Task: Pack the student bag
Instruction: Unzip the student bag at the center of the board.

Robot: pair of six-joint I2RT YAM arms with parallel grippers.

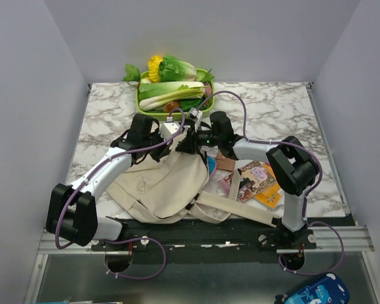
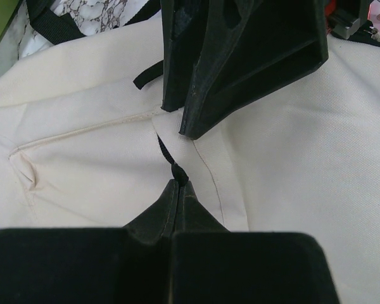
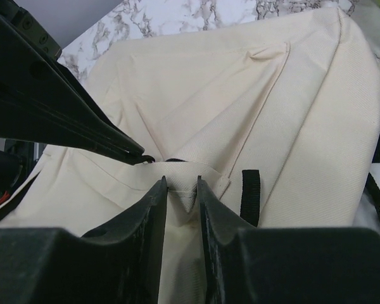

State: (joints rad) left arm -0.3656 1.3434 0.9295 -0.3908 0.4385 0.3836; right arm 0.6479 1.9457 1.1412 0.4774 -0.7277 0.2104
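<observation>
At the centre of the top view, the left gripper (image 2: 177, 185) pinches the black zip pull (image 2: 175, 170) of the soft beige canvas backpack (image 2: 82, 158), while the right gripper (image 3: 182, 185), facing it tip to tip, pinches a canvas fold just beside.

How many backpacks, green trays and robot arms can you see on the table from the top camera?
Backpacks: 1, the beige backpack
Green trays: 1, the green tray holding vegetables
Robot arms: 2, the left arm and the right arm
Total: 4
</observation>
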